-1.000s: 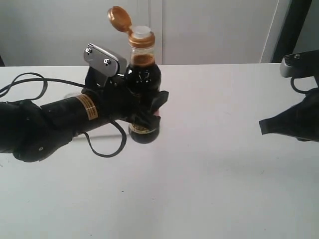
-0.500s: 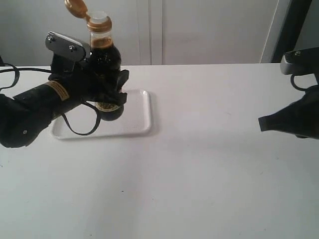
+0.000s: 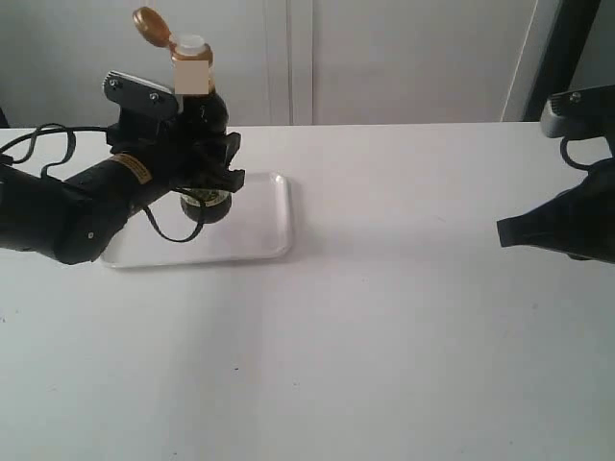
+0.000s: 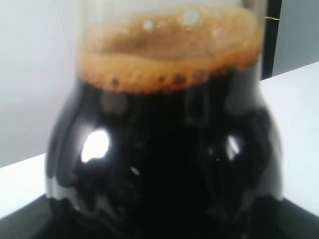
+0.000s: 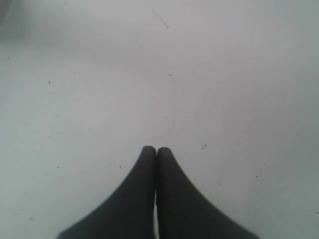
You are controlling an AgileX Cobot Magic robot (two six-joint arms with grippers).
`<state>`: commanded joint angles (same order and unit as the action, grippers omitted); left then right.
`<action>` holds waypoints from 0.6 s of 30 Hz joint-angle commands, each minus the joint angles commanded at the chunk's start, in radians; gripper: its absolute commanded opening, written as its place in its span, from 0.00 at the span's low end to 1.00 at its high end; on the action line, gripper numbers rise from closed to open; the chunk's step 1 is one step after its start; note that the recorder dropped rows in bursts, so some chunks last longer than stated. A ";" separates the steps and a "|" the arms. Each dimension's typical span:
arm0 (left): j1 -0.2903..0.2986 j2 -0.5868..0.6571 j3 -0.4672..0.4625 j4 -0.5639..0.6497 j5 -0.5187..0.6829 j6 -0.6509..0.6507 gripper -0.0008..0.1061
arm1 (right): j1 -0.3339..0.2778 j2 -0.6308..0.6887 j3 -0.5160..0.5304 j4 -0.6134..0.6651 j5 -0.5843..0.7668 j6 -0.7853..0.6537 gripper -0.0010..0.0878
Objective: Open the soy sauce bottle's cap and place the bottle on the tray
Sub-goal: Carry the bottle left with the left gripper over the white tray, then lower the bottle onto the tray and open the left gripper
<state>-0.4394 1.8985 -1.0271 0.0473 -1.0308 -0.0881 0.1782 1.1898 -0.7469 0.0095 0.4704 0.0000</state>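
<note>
White tabletop fills the scene, with a pale wall behind it and a dark post at the far right edge.

On the left of the exterior view lies the tray, flat and white with rounded corners, partly covered by the left arm. The left gripper is clamped around the body of the soy sauce bottle, holding it upright over the tray's back portion. The bottle's rounded base shows just below the fingers; whether it touches the tray surface cannot be told from this angle. The cap is flipped open, its orange-gold lid tilted back to the left on its hinge, and the white spout stands exposed above the collar. A black cable loops from the arm across the tray's front part.

From the left wrist view the bottle fills nearly the whole picture: dark liquid with a band of tan foam at the shoulder, glass catching bright reflections.

Well apart on the right, the right gripper hovers above bare table, holding nothing. The right wrist view shows its fingers pressed together, tips touching, over the speckled white surface.
</note>
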 joint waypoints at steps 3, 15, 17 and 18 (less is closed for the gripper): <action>0.000 0.033 -0.004 -0.092 -0.040 0.018 0.01 | 0.000 0.000 0.000 0.002 0.000 0.000 0.01; 0.035 0.084 -0.011 -0.105 -0.099 -0.017 0.01 | 0.000 0.002 0.001 0.006 -0.007 0.013 0.01; 0.035 0.084 -0.011 -0.105 -0.104 -0.017 0.01 | 0.000 0.002 0.001 0.006 -0.007 0.013 0.01; 0.037 0.086 -0.011 -0.106 -0.101 -0.017 0.01 | 0.000 0.002 0.001 0.006 -0.007 0.013 0.01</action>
<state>-0.4019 1.9848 -1.0384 -0.0592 -1.1320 -0.1055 0.1782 1.1914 -0.7454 0.0154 0.4632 0.0129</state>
